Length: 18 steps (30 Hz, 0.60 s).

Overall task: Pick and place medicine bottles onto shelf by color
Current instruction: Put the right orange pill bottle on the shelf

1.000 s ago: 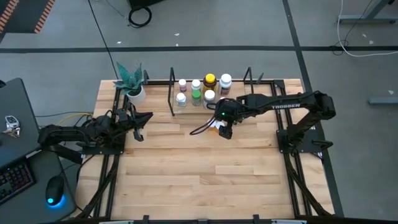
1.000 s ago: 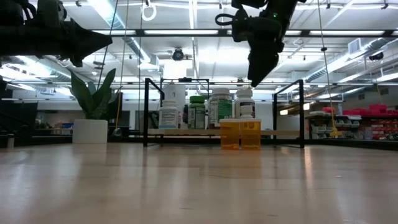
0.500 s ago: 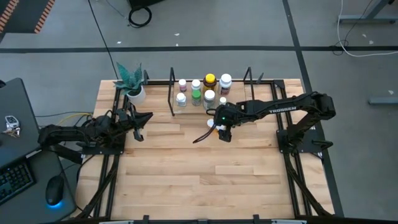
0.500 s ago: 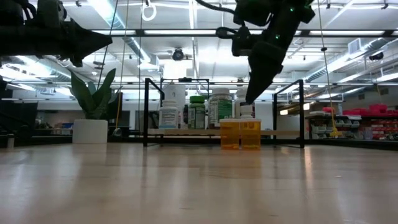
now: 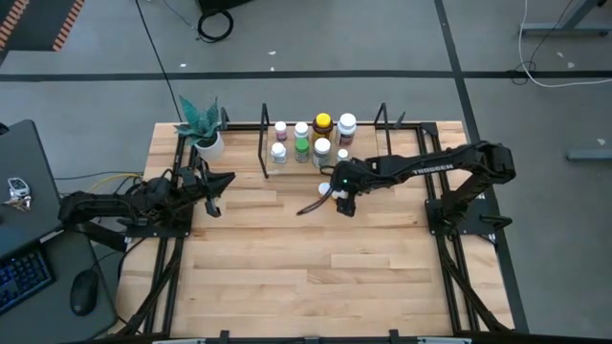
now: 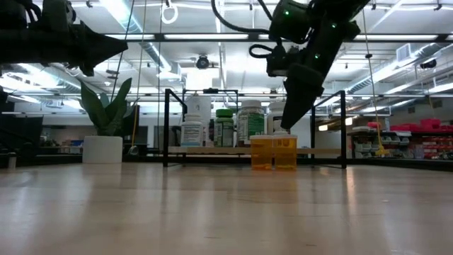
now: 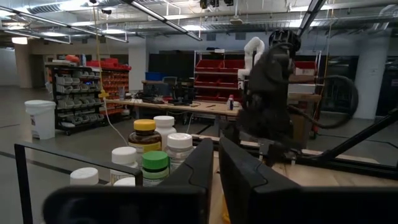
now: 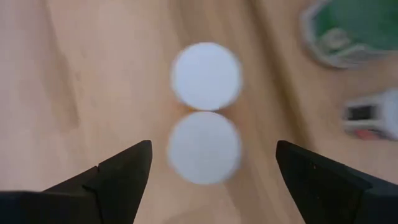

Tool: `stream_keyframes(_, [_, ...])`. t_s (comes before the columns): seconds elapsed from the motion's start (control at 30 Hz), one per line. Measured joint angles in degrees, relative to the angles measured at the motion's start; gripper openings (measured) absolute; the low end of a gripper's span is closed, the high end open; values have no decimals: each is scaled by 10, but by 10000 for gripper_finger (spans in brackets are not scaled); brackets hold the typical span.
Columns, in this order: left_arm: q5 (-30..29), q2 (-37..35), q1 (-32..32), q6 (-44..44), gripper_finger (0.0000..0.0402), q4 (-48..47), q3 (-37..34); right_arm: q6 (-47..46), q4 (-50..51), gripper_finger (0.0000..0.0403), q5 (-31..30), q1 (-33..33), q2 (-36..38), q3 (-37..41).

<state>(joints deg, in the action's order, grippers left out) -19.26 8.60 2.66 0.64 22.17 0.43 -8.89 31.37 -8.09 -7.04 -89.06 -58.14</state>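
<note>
Right claw point(image 8: 208, 165) hangs over two orange-bodied, white-capped bottles point(image 6: 274, 151) that stand touching each other on the counter point(image 5: 306, 258), just in front of the shelf point(image 6: 212, 150). Its fingers point(image 8: 118, 171) are spread wide, one to each side of the two caps, touching neither. On the shelf: white-capped bottles, one green-capped bottle point(image 5: 302, 143), one yellow-capped bottle point(image 5: 322, 122). Left claw point(image 5: 212, 194) waits well to the side of the shelf, near the potted plant point(image 5: 203, 124); fingers close together, holding nothing.
</note>
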Motion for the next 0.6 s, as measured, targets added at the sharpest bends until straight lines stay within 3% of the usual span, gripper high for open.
stream_keyframes(0.1, [0, 0, 0, 0, 29, 0, 0, 1, 41, 352, -14, -3, 0, -40])
stream_keyframes(0.23, [0, 0, 0, 0, 29, 0, 0, -14, 95, 352, 18, -17, -11, -93])
stream_keyframes(0.6, [0, 0, 0, 0, 40, -1, 0, 34, 282, 350, 22, -17, -182, -290])
